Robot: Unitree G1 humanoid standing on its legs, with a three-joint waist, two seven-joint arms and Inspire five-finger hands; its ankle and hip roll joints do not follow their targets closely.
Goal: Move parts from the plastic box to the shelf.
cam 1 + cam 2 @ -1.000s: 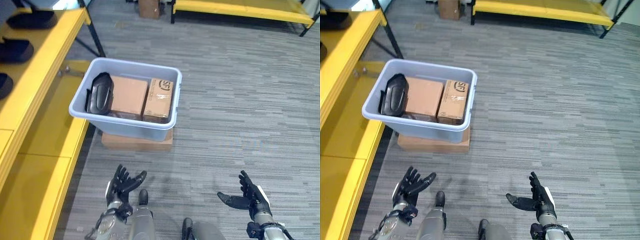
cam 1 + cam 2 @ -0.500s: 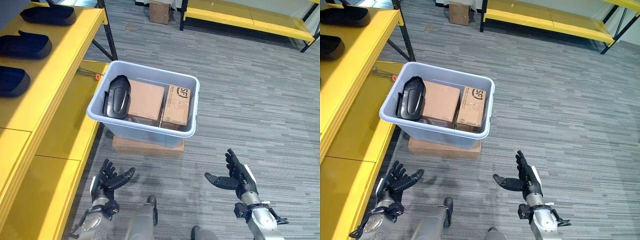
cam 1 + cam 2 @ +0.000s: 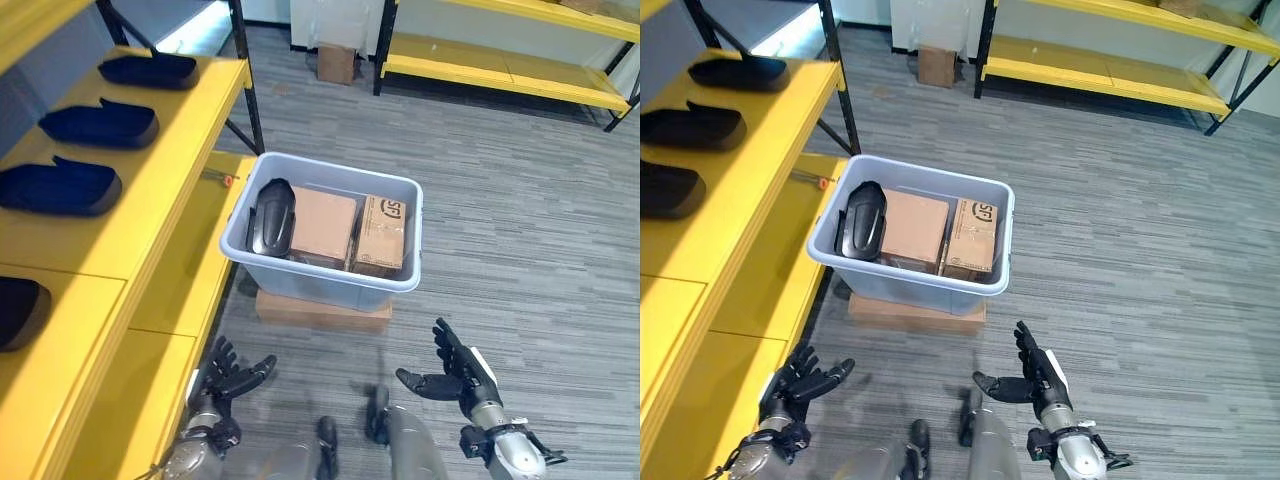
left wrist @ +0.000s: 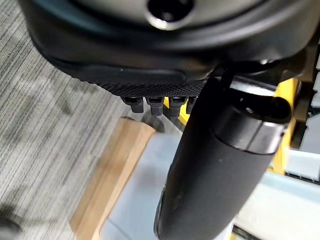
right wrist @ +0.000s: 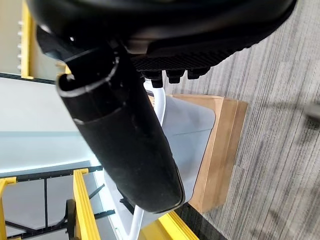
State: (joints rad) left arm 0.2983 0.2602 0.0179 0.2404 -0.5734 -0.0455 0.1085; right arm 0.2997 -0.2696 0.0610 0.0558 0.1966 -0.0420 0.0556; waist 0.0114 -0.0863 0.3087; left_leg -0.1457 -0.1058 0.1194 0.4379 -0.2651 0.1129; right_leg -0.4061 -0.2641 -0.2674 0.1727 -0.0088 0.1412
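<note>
A grey plastic box (image 3: 330, 290) stands on a flat cardboard box (image 3: 320, 309) on the floor. Inside it a black moulded part (image 3: 271, 215) leans at the left end, beside two cardboard cartons (image 3: 352, 229). The yellow shelf (image 3: 150, 190) runs along the left and carries several black parts (image 3: 98, 122). My left hand (image 3: 228, 379) is low at the lower left, open and empty, short of the box. My right hand (image 3: 455, 370) hovers open at the lower right, palm towards the box, holding nothing. The right wrist view shows the box wall (image 5: 185, 130) and the cardboard box under it past the thumb.
A lower yellow shelf board (image 3: 190, 280) lies just left of the box, with a small red-handled tool (image 3: 222, 178) on it. Another yellow rack (image 3: 500, 75) and a cardboard carton (image 3: 335, 62) stand at the far side. Grey carpet spreads to the right.
The camera has tilted up and shifted, so more of the shelf and far rack shows. Both hands stay open and low, roughly as before; nothing in the box has moved.
</note>
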